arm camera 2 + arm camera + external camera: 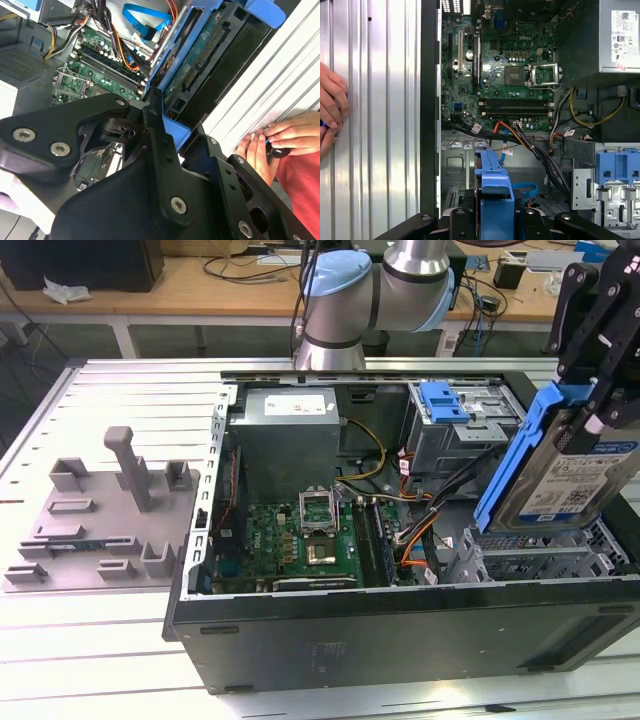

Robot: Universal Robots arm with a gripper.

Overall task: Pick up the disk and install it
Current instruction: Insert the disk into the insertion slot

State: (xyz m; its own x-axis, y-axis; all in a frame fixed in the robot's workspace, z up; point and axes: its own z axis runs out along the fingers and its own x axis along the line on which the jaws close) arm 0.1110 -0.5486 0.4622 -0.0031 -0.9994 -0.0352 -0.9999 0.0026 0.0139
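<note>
In the exterior view the disk [565, 475], a silver drive with a white-and-blue label in a bright blue carrier frame [512, 455], hangs tilted on edge over the drive cage [540, 562] at the exterior view's right of the open computer case. My black gripper [592, 412] is shut on its upper end. In the first wrist view the blue carrier [495, 192] shows edge-on between my fingers [462, 220]. The second wrist view shows the disk's underside circuit board [200, 65] and my gripper [172, 132] clamped on the blue frame.
Inside the case lie the motherboard [300, 540], the power supply [285, 430] and cable bundles [420, 505]. Another blue carrier [445, 400] sits in the rear bay. A grey fixture [110, 510] stands on the slatted table. A person's hand [280, 140] rests beside the case.
</note>
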